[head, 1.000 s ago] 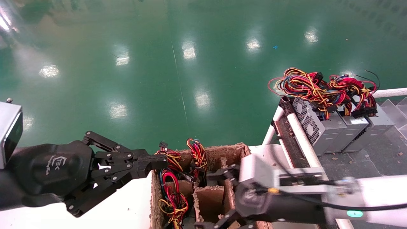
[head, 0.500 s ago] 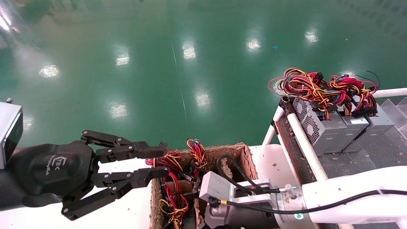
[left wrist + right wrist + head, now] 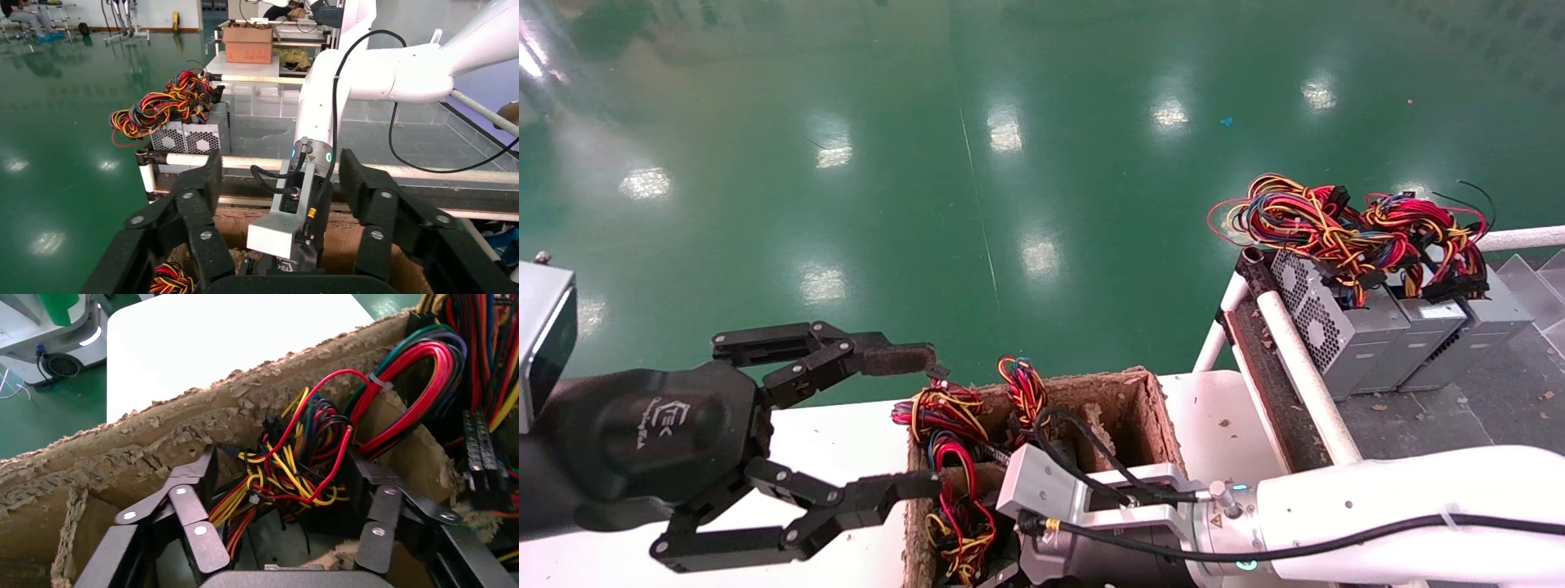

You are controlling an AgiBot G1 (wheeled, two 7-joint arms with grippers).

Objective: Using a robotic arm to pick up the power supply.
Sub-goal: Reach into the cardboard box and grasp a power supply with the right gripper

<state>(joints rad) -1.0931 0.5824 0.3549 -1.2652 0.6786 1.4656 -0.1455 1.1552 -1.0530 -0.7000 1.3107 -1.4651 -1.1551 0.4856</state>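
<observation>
Cardboard box (image 3: 1148,408) with ragged walls is right under me, my right gripper (image 3: 287,484) is down inside one of its compartments, fingers spread wide on either side of a tangle of red, yellow and black wires (image 3: 294,471), nothing gripped. Grey metal of the power supply (image 3: 281,539) shows just below that tangle between the fingers, mostly hidden, can't tell if I'm touching it. Head view only shows my white right arm (image 3: 1377,506) and silver wrist block (image 3: 1042,482) over the box, gripper itself buried. My left gripper (image 3: 911,425) hovers at the box's left edge over the white table (image 3: 829,433), jaws wide open, holding nothing, one fingertip pad crusted brown. More wire bundles (image 3: 944,408) stick up out of the box's left compartments. Further right, three grey supplies (image 3: 1393,331) stand side by side on a rack behind a white rail (image 3: 1295,359), cables piled on top. Green glossy floor (image 3: 1009,163) beyond
</observation>
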